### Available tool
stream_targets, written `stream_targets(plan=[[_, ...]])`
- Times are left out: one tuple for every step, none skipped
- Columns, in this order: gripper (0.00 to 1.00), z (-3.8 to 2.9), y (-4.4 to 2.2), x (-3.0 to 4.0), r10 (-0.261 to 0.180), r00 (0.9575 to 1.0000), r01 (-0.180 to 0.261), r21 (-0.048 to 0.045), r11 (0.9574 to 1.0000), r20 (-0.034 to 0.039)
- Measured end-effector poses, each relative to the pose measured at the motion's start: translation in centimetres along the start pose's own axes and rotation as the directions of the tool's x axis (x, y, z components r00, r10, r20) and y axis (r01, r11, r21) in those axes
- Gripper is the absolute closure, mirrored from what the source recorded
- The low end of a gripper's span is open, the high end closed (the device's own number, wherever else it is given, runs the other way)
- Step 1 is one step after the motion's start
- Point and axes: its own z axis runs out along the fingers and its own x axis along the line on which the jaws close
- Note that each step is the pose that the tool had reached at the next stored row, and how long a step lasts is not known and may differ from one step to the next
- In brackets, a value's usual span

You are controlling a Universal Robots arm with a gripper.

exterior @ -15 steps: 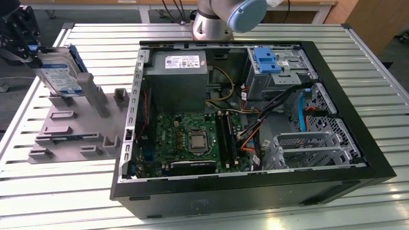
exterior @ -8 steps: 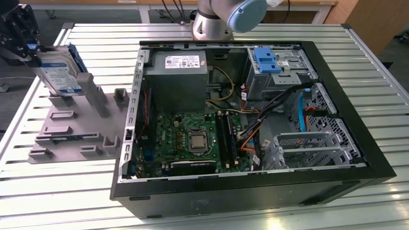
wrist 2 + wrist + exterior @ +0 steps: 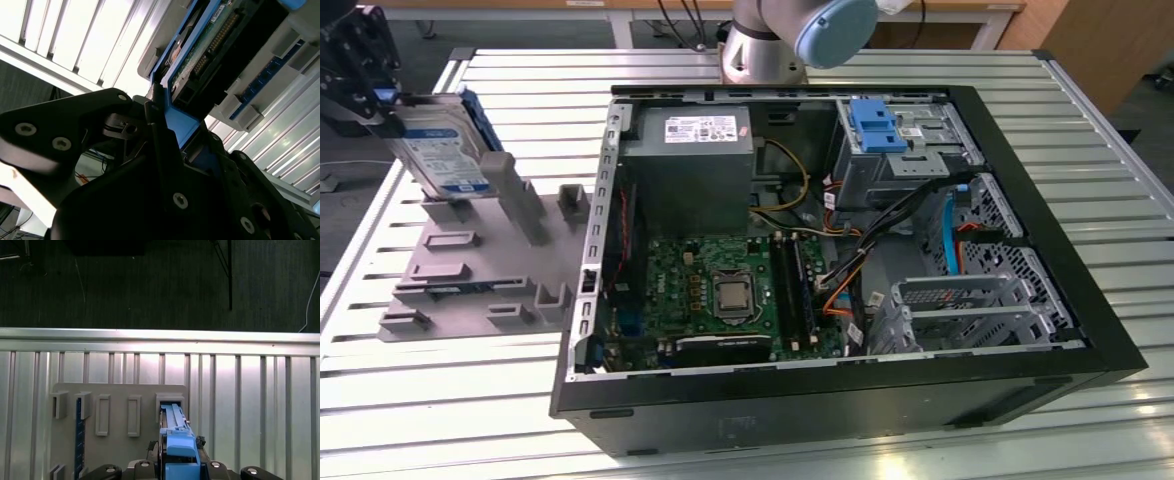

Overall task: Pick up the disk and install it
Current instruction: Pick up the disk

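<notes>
Hand [image 3: 387, 100] is in the upper left of the exterior view, clamped on the disk [image 3: 443, 155], gripping it by the top edge of its blue carrier frame. In the second wrist view the black fingers [image 3: 152, 115] pinch the blue frame [image 3: 176, 127], with the disk's [image 3: 215, 45] circuit-board side running off toward the upper right of the frame. The disk stands on edge, leaning slightly, directly over the back slot of the grey slotted holder [image 3: 467, 265] on the slatted metal table [image 3: 454, 400]. Its lower edge is right at the slot posts, and I can't tell whether it is fully clear of them. The first wrist view looks down the carrier [image 3: 177, 442] into that slot at the lower centre of the frame, with the holder [image 3: 117, 415] spread to its left. My read: this is the pick stage, install not yet done. The open computer case [image 3: 827, 410] fills the centre and right of the exterior view, well apart from the disk, and its metal drive cage [image 3: 961, 300] at lower right looks empty. To do this well: pull straight along the slot axis with no side load, so the carrier rails don't bind on the posts. The grip sits on a thin plastic edge, so I want it firm and square, since any twist could rock the drive. Go slowly until the lower edge visibly clears the holder.
</notes>
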Motion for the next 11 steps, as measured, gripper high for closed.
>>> stream_targets(plan=[[0.64, -0.04, 0.00, 0.00, 0.000, 1.0000, 0.000, 0.0000, 1.0000, 0.0000], [0.64, -0.07, 0.00, 0.00, 0.000, 1.0000, 0.000, 0.0000, 1.0000, 0.0000], [0.64, -0.10, 0.00, 0.00, 0.000, 1.0000, 0.000, 0.0000, 1.0000, 0.0000], [0.64, -0.13, 0.00, 0.00, 0.000, 1.0000, 0.000, 0.0000, 1.0000, 0.0000], [0.64, -0.15, 0.00, 0.00, 0.000, 1.0000, 0.000, 0.0001, 1.0000, 0.0001], [0.64, -0.18, 0.00, 0.00, 0.000, 1.0000, 0.000, 0.0000, 1.0000, 0.0000], [0.64, -0.21, 0.00, 0.00, 0.000, 1.0000, 0.000, 0.0000, 1.0000, 0.0000], [0.64, -0.24, 0.00, -0.01, 0.000, 1.0000, 0.000, -0.0001, 1.0000, 0.0000], [0.64, -0.28, 0.01, -0.01, 0.000, 1.0000, 0.000, -0.0002, 1.0000, -0.0001], [0.64, -0.31, 0.00, -0.01, 0.000, 1.0000, 0.000, -0.0001, 1.0000, 0.0000], [0.64, -0.32, 0.00, -0.01, 0.000, 1.0000, 0.000, 0.0000, 1.0000, 0.0000]])
